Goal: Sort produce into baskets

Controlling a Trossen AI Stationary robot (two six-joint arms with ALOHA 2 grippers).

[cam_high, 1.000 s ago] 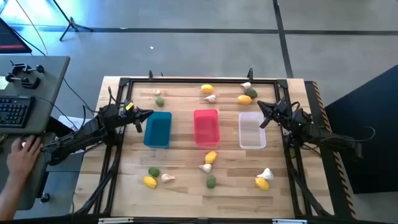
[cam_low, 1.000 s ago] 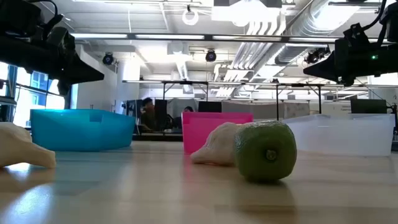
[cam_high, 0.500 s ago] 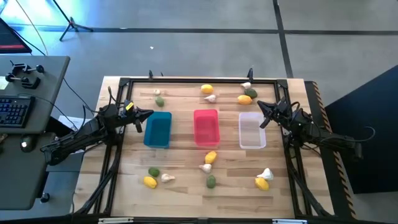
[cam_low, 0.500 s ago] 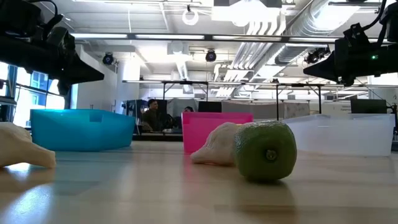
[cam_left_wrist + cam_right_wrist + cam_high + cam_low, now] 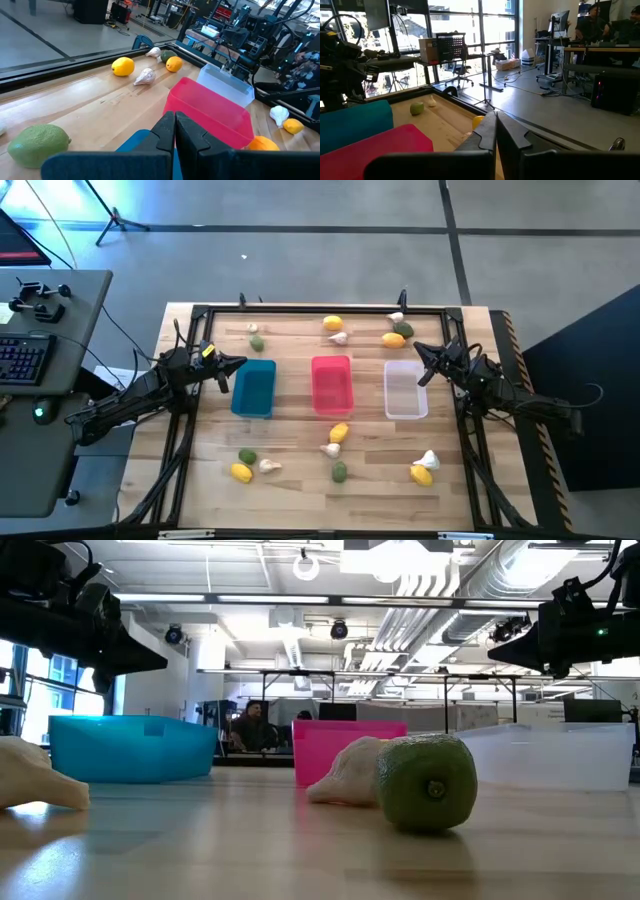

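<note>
Beside the blue bin [image 5: 254, 388], the left gripper [image 5: 228, 370] hangs shut and empty; nearest produce, a lime [image 5: 257, 341], lies just beyond it, nearer than to the shut right gripper [image 5: 420, 360].

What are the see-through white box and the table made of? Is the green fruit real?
The translucent white rectangular bin looks like thin, smooth plastic: light passes through its walls. The table top looks like pale wooden planks, with grain lines and seams. The round green lime-like fruit is glossy and mottled, with a stem scar, probably a real fruit.
</note>
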